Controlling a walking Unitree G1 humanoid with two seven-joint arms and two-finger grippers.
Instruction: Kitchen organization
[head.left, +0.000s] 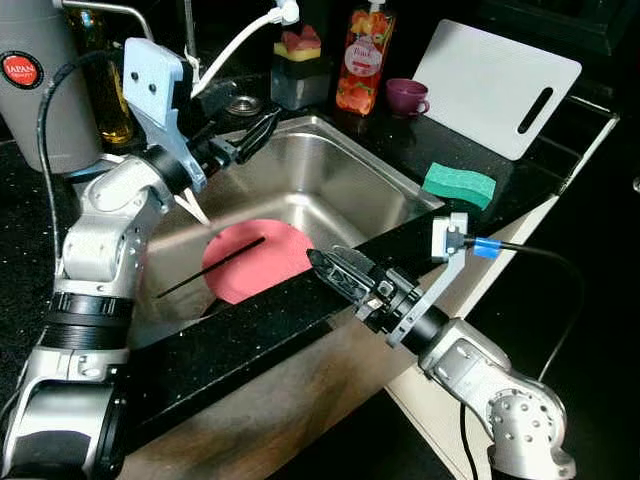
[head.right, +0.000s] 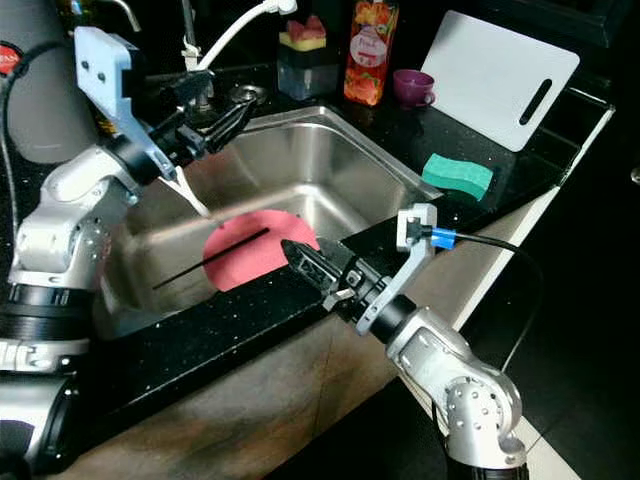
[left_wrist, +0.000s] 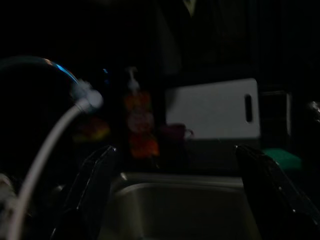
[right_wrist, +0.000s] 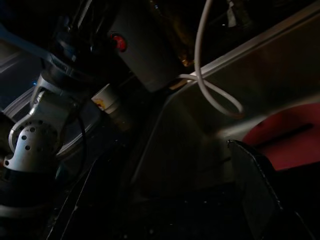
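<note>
Sink (head.left: 330, 160) | pink plate (head.left: 262, 260), black stick (head.left: 212, 266) inside | left end effector (head.left: 262, 132) wide | right end effector (head.left: 328, 268) wide

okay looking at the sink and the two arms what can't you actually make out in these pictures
- Soap bottle: the label print is too small to read in the eye views, and dark and blurred in the left wrist view.
- Pink plate: its near edge is hidden behind the counter edge and the right gripper.
- Grey canister: cut off by the picture's top and left edges.
- Thin black stick on the plate: too thin to tell what it is.
</note>
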